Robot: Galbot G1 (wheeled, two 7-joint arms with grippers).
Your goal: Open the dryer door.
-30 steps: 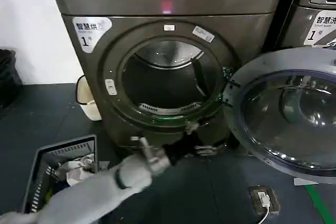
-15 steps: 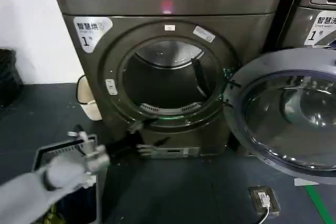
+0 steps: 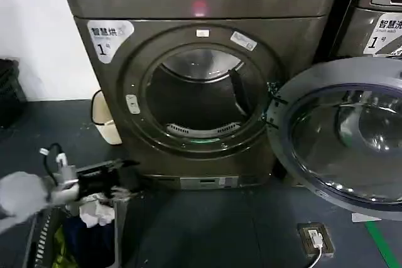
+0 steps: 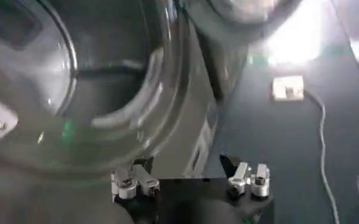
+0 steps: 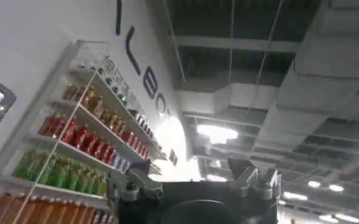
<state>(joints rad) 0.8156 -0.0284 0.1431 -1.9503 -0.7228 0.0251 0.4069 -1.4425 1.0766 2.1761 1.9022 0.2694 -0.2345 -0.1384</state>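
From the head view, your dryer door [image 3: 342, 133] is swung fully out to the right of the drum opening [image 3: 200, 95], so the job looks finished. The left end effector [image 3: 119, 169] sits low-left over the laundry basket [image 3: 94, 218]. On the left wrist view its fingers [image 4: 133, 181] are spread, holding nothing. On the right wrist view the right end effector [image 5: 194, 182] is also open and empty, pointing at the ceiling.

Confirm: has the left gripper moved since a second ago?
Yes. The left gripper, open and empty, has pulled back leftward from below the drum opening to over the laundry basket. The dryer door hangs open.
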